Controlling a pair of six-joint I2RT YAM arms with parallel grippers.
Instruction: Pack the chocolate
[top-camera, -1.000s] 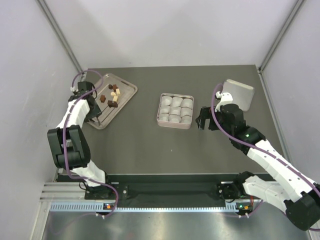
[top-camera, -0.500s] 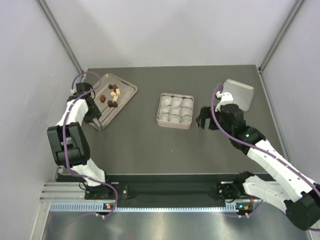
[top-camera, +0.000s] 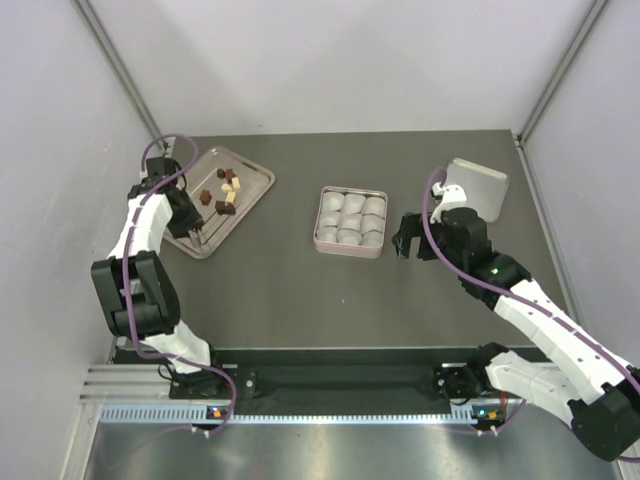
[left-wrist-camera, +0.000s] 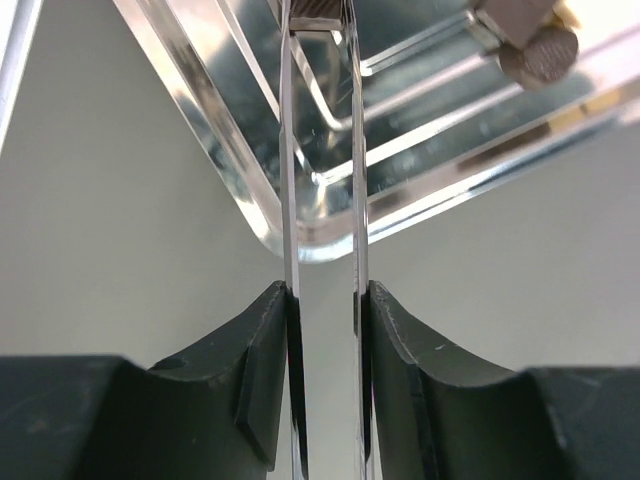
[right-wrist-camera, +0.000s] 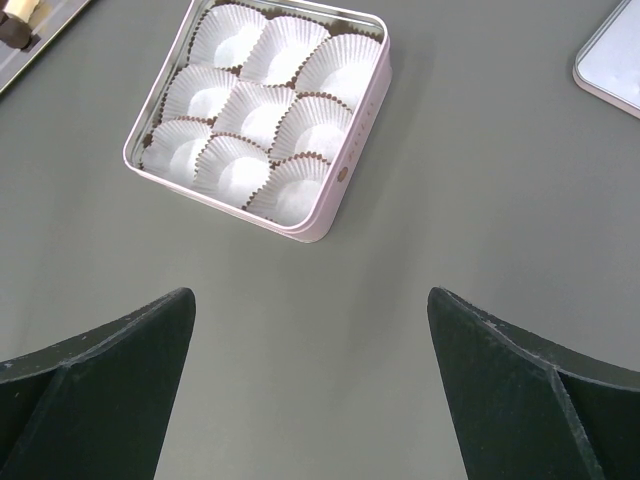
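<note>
Left claw (left-wrist-camera: 325, 300): clamped on the tweezers (left-wrist-camera: 357, 220), likely because the pieces were too small for its own pads to pinch.
Tweezer tips: reached past the tray's corner; a small brown block (left-wrist-camera: 315, 22) seemed nipped between them, though it was cropped at the frame's edge.
Right claw (right-wrist-camera: 308, 295): fingers apart, holding nothing, held right of the tin (right-wrist-camera: 350, 150), probably ready to help.
Chocolate (top-camera: 225, 190): clustered in the tray (top-camera: 262, 177) at far left; the tin's paper cups (right-wrist-camera: 245, 110) held none.
Axis: pieces looked cube-like, so no long axis showed.
</note>
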